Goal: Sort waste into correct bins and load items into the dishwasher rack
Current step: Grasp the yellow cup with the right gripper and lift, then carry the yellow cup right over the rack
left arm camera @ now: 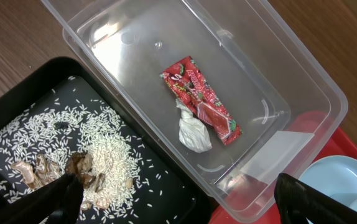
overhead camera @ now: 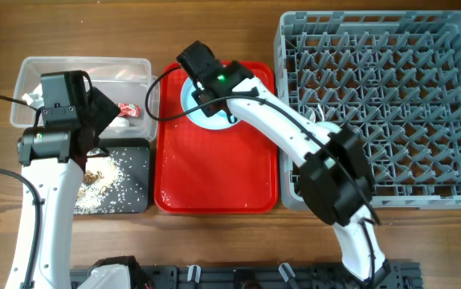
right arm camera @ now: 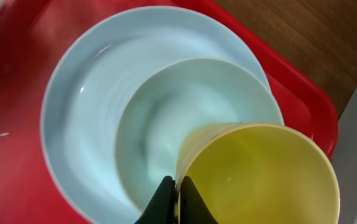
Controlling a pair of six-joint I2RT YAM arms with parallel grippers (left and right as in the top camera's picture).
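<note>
Clear plastic tub (left arm camera: 135,50) is seen beneath the widely spread, empty left pincer (left arm camera: 177,185); a crinkled red wrapper (left arm camera: 203,102) and crumpled white tissue (left arm camera: 193,132) are contained in it, with rice (left arm camera: 104,143) scattered over the black tray (left arm camera: 54,81) alongside. The smooth yellow cup (right arm camera: 259,180) is pinched at its thin rim by the right pincer (right arm camera: 177,188), nested in the mint bowl (right arm camera: 166,112) on the round blue plate (right arm camera: 82,106).

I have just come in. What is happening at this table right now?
The right gripper is shut on the rim of the yellow cup, above the mint bowl on the blue plate, on the red tray. The left gripper hangs open and empty over the clear tub, which holds the red wrapper and the tissue; the rice scraps lie in the black tray. None of these dishes is in the rack.
</note>
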